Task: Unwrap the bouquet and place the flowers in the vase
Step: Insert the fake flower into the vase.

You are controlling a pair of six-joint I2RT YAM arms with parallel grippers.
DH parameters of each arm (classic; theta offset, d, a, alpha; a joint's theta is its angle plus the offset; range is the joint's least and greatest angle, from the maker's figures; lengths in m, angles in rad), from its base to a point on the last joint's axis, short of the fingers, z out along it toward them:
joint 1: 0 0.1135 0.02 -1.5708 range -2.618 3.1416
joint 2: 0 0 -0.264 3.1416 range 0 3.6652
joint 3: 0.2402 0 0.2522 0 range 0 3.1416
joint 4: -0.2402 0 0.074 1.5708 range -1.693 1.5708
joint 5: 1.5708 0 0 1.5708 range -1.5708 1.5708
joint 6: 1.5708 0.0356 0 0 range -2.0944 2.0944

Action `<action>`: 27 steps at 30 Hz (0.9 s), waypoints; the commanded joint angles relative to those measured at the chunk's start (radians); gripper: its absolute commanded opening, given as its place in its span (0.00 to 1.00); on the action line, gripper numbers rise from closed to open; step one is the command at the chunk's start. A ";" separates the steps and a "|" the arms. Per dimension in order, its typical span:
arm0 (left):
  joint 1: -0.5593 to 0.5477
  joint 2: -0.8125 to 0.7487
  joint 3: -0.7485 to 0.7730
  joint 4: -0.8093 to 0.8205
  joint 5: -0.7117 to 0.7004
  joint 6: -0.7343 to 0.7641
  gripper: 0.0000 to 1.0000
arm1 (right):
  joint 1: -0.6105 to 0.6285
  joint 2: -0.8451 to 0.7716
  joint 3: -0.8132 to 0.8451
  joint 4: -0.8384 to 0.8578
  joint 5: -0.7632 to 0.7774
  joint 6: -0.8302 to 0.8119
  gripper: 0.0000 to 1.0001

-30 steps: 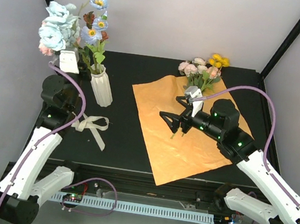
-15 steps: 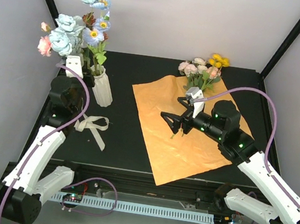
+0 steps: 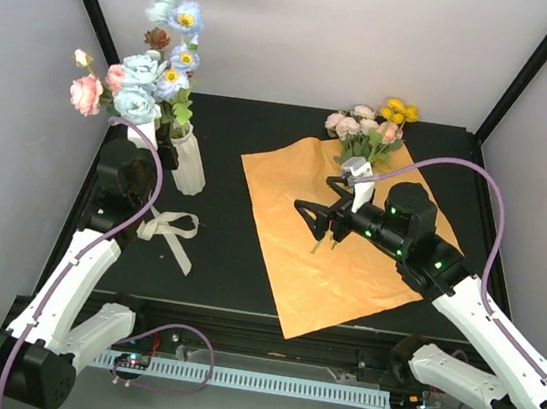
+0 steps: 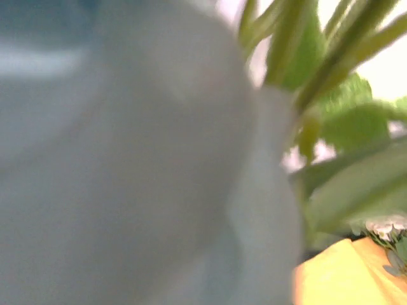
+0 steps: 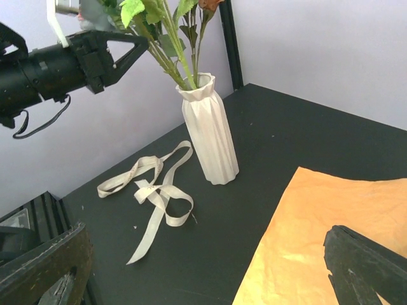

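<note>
The left pincer (image 3: 168,146) is seen beside the green stems just above the rim of the vase (image 3: 187,163), which stands upright at the far left of the worktop (image 3: 226,259). Whether its jaws are closed on the stems cannot be told. Blue and pink flowers (image 3: 154,78) are fanned upward and leftward out of the vase. A cream ribbon (image 3: 172,226) is left loose on the worktop just in front of the vase.

The right pincer (image 3: 307,222) is held wide apart, with nothing gripped, high over the orange paper (image 3: 336,268), which is spread flat on the right half. Pink, cream and yellow flowers (image 3: 374,127) are laid at the paper's far edge, just beyond this pincer and well apart from the vase.
</note>
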 commanded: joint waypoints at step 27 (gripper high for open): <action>-0.018 -0.233 0.037 -0.394 0.309 -0.208 0.99 | 0.002 0.051 -0.002 -0.058 0.234 0.214 1.00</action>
